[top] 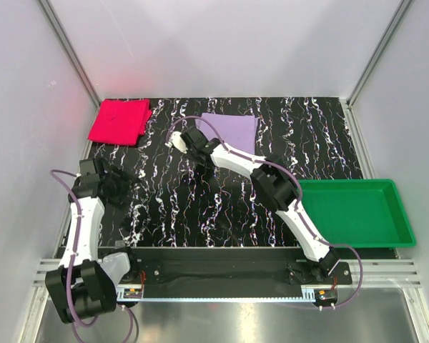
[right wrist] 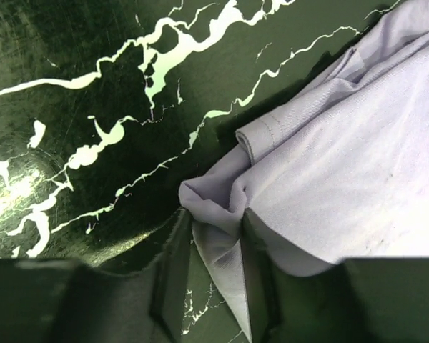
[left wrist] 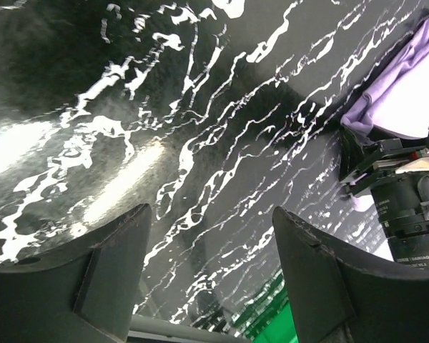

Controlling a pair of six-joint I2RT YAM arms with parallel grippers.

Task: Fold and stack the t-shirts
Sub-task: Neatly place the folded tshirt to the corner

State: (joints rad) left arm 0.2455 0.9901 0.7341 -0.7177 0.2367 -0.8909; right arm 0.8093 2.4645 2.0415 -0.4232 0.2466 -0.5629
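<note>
The lavender t-shirt lies folded flat at the back middle of the table. The pink-red t-shirt is a folded square at the back left. My right gripper reaches to the lavender shirt's near-left corner. In the right wrist view its fingers pinch a bunched fold of that shirt. My left gripper hovers over bare table at the left, well apart from both shirts. Its fingers are open with nothing between them, and the lavender shirt shows at the far right of its view.
A green plastic tray stands at the right side of the black marbled table, beside the right arm. White walls close in the table at the back and on both sides.
</note>
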